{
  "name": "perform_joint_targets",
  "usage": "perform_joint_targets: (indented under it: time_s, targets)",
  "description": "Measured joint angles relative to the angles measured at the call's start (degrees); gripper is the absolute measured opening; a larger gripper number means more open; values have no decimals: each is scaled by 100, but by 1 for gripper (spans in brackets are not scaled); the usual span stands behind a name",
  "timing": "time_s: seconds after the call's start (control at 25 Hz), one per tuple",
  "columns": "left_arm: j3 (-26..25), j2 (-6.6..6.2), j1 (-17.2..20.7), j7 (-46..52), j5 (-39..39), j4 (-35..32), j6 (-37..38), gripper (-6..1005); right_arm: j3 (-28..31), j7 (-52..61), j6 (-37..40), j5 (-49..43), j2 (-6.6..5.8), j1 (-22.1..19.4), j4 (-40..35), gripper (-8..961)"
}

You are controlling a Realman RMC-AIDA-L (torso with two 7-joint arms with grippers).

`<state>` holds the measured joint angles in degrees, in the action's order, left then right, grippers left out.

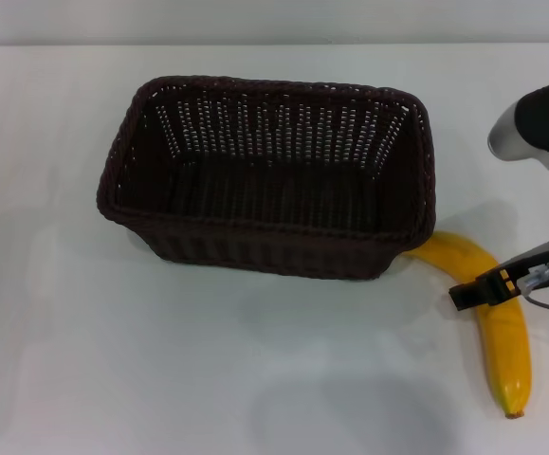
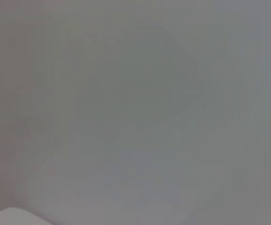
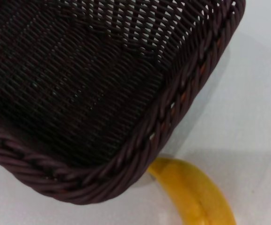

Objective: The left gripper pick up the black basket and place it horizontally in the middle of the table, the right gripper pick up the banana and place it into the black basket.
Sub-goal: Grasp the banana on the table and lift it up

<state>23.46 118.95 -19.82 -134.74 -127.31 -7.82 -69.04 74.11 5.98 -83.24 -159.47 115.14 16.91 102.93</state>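
The black basket (image 1: 265,230) stands upright and empty on the white table (image 1: 141,360), its long side running left to right, near the middle. The banana (image 1: 507,353) lies on the table just right of the basket's front right corner, its upper end tucked against the basket, its brown tip toward me. My right gripper (image 1: 484,289) sits over the banana's middle, at or just above its skin. The right wrist view shows the basket's corner rim (image 3: 140,150) and the banana's end (image 3: 196,194) beside it. My left gripper is out of view.
A silver-grey and black segment of the right arm (image 1: 539,123) hangs above the table at the far right. The left wrist view shows only a plain pale grey surface (image 2: 135,112). Bare tabletop lies left of and in front of the basket.
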Motion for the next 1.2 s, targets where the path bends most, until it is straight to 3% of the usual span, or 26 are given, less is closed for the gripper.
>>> perform_joint_targets:
  time_s: [0.4, 0.76, 1.08, 1.2]
  targets:
    - [-12, -4, -44, 0, -16, 0, 0, 821, -11, -38, 247, -7, -1, 60, -578, 867]
    - [-35, 2, -96, 0, -30, 0, -1, 820, -111, -153, 144, -20, -3, 227, -643, 853]
    - [-35, -4, -111, 0, -31, -13, -3, 821, -157, -211, 55, -153, 0, 310, -678, 561]
    - [-35, -4, -107, 0, -31, -17, -4, 820, -87, -227, 14, -215, -3, 317, -670, 536]
